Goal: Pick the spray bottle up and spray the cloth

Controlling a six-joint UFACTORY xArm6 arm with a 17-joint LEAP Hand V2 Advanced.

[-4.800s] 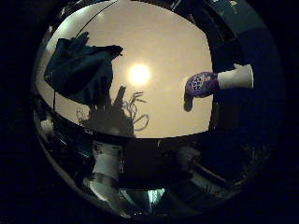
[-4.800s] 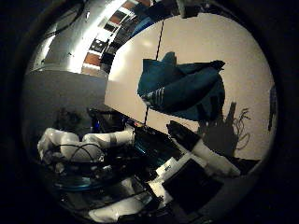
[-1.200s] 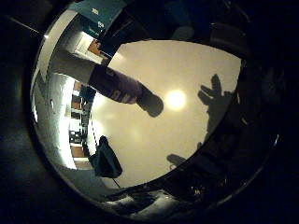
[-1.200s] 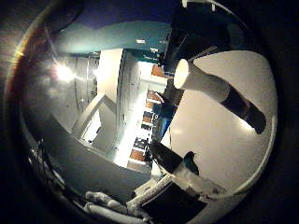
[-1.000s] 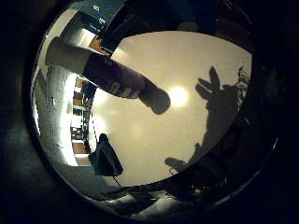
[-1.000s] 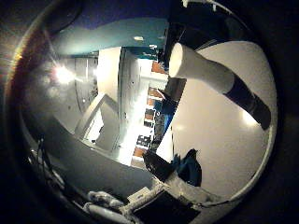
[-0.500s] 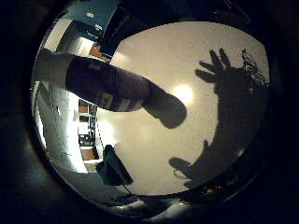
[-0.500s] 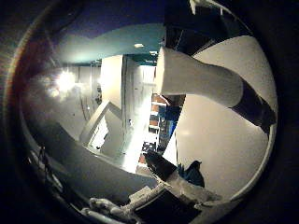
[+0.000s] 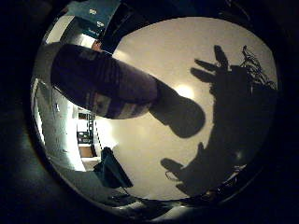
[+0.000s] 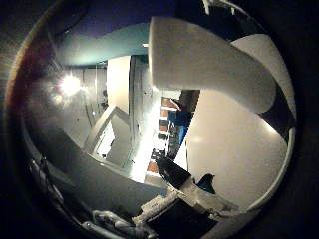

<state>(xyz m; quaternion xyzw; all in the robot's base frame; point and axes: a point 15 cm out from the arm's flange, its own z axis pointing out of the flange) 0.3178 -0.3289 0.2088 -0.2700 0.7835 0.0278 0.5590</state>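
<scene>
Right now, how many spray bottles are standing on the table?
1. The purple-labelled spray bottle with a white top stands on the white round table, close to the palm. The dark teal cloth lies apart from it, near the table's edge. No other bottle shows.

An indoor lab or office; a pale table (image 9: pixel 154 154), corridor walls (image 10: pixel 119 89), and a bright ceiling light (image 10: pixel 70 84).

Parts of the right hand (image 10: pixel 192 199) show at the lower middle of the thumb side view: white and black segments reaching in from the lower edge, one dark tip pointing toward the frame's centre. Whether its fingers are straight or curled cannot be judged from these parts.
</scene>
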